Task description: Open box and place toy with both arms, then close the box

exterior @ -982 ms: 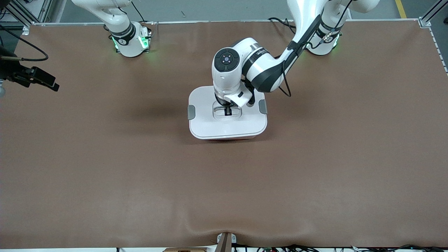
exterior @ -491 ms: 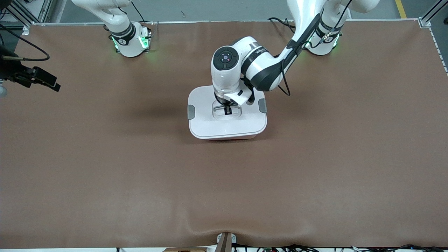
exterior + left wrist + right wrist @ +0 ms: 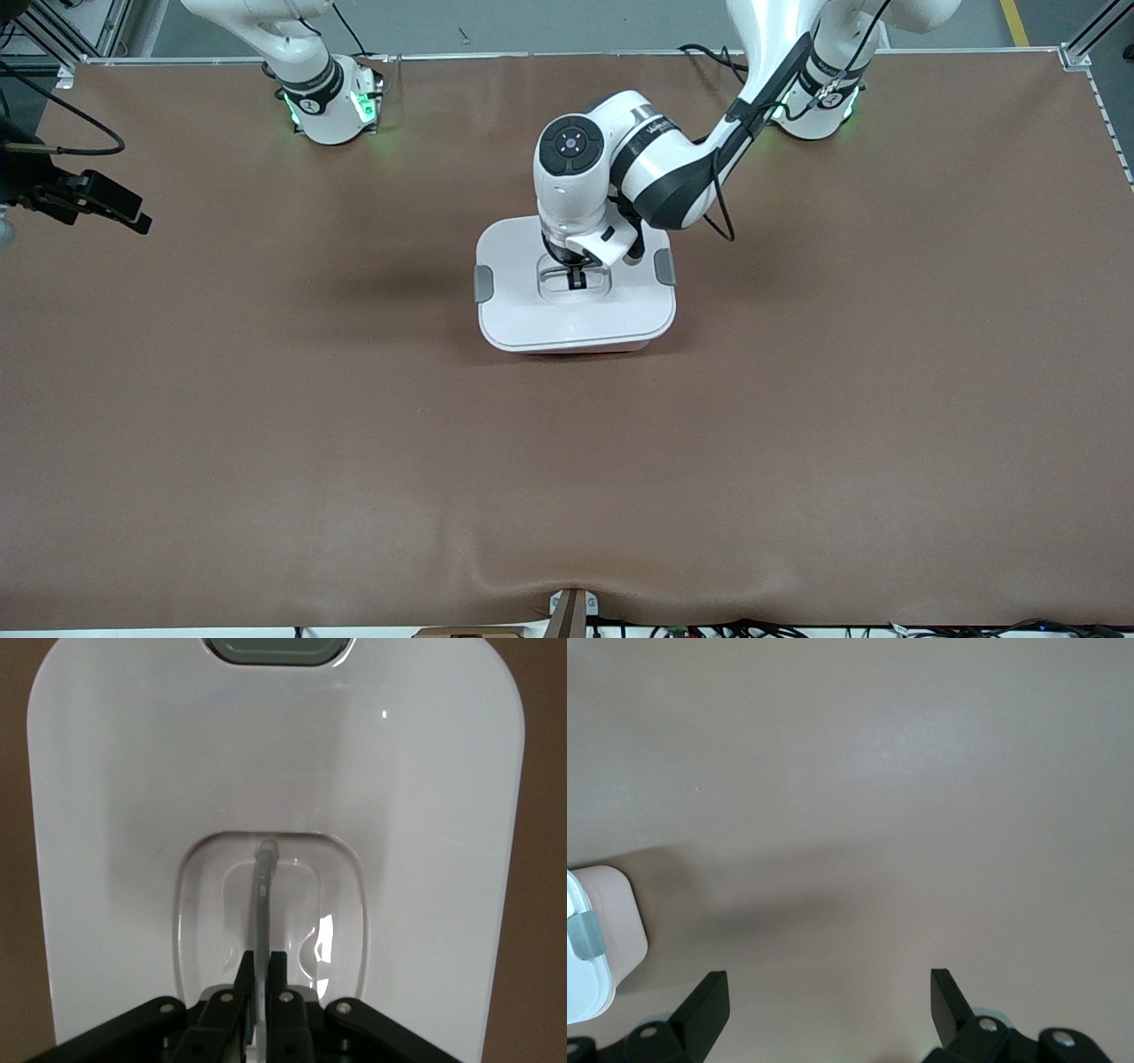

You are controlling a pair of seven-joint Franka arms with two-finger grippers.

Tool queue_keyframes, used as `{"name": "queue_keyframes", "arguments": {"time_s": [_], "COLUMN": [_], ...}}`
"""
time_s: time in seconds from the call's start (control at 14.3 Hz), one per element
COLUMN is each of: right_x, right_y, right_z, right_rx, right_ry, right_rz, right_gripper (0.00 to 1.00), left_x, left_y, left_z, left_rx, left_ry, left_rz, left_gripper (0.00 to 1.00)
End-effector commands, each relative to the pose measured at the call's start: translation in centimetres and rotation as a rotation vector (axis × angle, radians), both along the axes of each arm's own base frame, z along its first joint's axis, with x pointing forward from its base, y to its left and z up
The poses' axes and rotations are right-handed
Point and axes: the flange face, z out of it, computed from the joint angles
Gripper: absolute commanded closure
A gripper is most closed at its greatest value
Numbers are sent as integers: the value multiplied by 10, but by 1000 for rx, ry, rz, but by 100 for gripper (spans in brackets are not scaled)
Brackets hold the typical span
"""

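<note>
The box [image 3: 576,319] stands mid-table with its white lid on; a sliver of the pink tub [image 3: 580,353] shows under the lid's near edge. Grey latches [image 3: 484,283] [image 3: 664,268] sit on the two sides. My left gripper [image 3: 577,282] is down in the lid's recess, shut on the thin centre handle [image 3: 263,895]; the left wrist view shows the gripper [image 3: 262,957] clamping it. My right gripper [image 3: 133,217] waits open and empty in the air over the right arm's end of the table [image 3: 829,988]. The toy is not in view.
The brown table mat [image 3: 797,425] is bare around the box. The right wrist view shows a corner of the box [image 3: 607,921] with one grey latch [image 3: 585,935]. A small bracket [image 3: 571,611] sits at the table's near edge.
The left wrist has stayed in place while still gripping the handle. The lid stays on the box. The right gripper has barely moved.
</note>
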Motion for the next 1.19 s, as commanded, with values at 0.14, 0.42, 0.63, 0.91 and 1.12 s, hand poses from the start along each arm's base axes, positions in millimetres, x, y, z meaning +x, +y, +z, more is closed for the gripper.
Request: {"name": "queue_keyframes", "arguments": {"time_s": [0.14, 0.42, 0.63, 0.91, 1.12], "right_x": [2, 7, 10, 10, 9], "right_y": [-1, 4, 4, 0, -4], "right_z": [20, 21, 15, 12, 11], "right_rx": [-1, 1, 3, 4, 5], "right_ry": [-46, -51, -39, -27, -20], "right_rz": [40, 122, 127, 118, 115], "right_gripper": [0, 0, 0, 0, 0], "left_x": [-13, -15, -18, -21, -21], "left_y": [0, 2, 2, 4, 4], "left_z": [20, 19, 13, 3, 2], "left_rx": [18, 24, 35, 54, 52], "left_ry": [-43, -41, -36, -41, -42], "left_rz": [-9, -11, -17, -29, -29], "left_gripper": [100, 100, 100, 100, 100]}}
